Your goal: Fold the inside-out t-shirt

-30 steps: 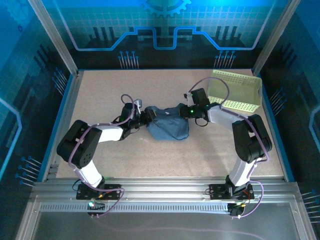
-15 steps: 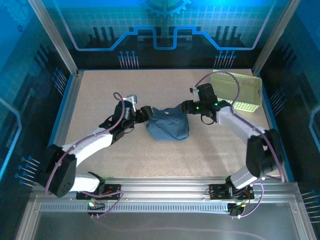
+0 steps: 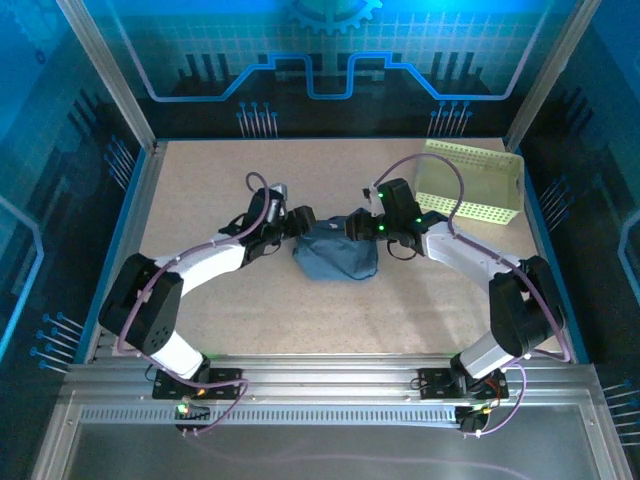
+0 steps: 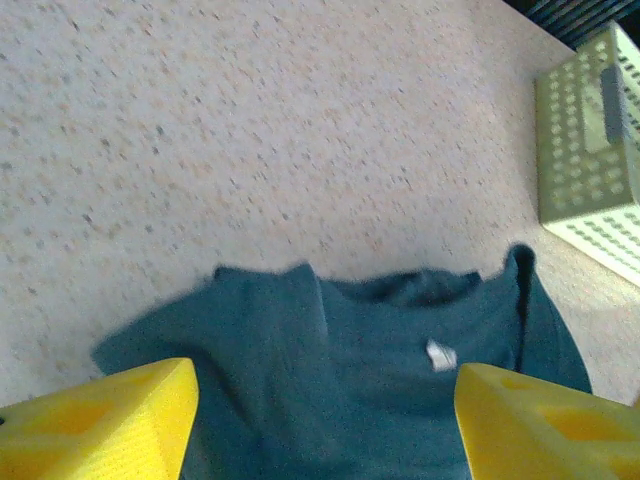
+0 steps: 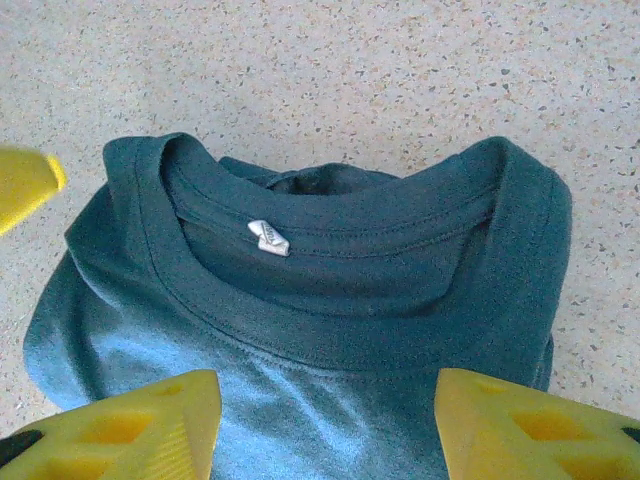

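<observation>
The inside-out t-shirt (image 3: pixel 336 255) lies in a compact, folded-over bundle at the middle of the table, dark slate-blue, with its collar and a small white tag (image 5: pixel 268 237) facing up. My left gripper (image 3: pixel 305 222) hovers at the bundle's upper left edge, open, its yellow fingers (image 4: pixel 110 420) spread wide over the fabric (image 4: pixel 380 400). My right gripper (image 3: pixel 352 226) sits at the upper right edge, also open, with its fingers (image 5: pixel 530 425) straddling the cloth (image 5: pixel 330 300) just below the collar. Neither pinches any fabric.
A pale yellow-green perforated basket (image 3: pixel 470 185) stands upright at the back right, close behind the right arm; it also appears in the left wrist view (image 4: pixel 595 150). Bare speckled tabletop (image 3: pixel 200 180) surrounds the shirt. Blue frame rails border the table.
Both grippers have opened and let go of the shirt's top edge. The arms swung out and came back in over the collar side. The bundle looks about as wide as before.
</observation>
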Available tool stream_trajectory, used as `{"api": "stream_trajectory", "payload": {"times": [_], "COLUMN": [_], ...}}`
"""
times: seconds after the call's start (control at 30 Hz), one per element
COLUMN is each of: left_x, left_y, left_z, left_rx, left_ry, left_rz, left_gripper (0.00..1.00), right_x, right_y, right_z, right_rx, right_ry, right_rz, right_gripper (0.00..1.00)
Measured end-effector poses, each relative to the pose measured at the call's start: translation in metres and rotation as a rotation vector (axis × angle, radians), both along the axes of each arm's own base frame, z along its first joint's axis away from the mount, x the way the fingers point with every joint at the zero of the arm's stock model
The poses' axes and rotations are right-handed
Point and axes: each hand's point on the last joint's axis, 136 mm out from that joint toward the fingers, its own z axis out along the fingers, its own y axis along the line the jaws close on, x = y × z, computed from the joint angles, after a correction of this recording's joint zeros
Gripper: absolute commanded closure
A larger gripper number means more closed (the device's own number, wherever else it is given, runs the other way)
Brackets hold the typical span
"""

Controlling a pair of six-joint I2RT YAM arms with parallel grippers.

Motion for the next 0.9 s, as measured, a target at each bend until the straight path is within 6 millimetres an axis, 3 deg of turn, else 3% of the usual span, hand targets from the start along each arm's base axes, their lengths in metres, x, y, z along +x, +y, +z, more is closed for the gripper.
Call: {"api": "stream_trajectory", "payload": {"times": [0.13, 0.4, 0.6, 0.67, 0.77, 0.9], "left_x": [0.020, 0.007, 0.012, 0.014, 0.015, 0.018], "left_y": [0.005, 0.009, -0.002, -0.008, -0.016, -0.025], "left_z": [-0.003, -0.022, -0.040, -0.043, -0.041, -0.026], "left_rx": [0.012, 0.044, 0.022, 0.004, -0.031, -0.075], "left_ry": [0.030, 0.166, 0.235, 0.249, 0.250, 0.208], "left_rz": [0.023, 0.042, 0.021, 0.001, -0.026, -0.054], "left_gripper": [0.28, 0.36, 0.53, 0.66, 0.84, 0.93], "right_x": [0.001, 0.004, 0.005, 0.005, 0.005, 0.006], "right_y": [0.000, -0.004, -0.010, -0.011, -0.012, -0.015], "right_z": [-0.003, -0.007, -0.020, -0.022, -0.022, -0.022], "right_rx": [-0.005, -0.022, -0.055, -0.061, -0.065, -0.065], "right_ry": [0.002, 0.004, 0.031, 0.035, 0.036, 0.036], "right_rz": [-0.003, -0.019, -0.038, -0.042, -0.046, -0.053], "right_gripper": [0.40, 0.40, 0.40, 0.40, 0.40, 0.40]}}
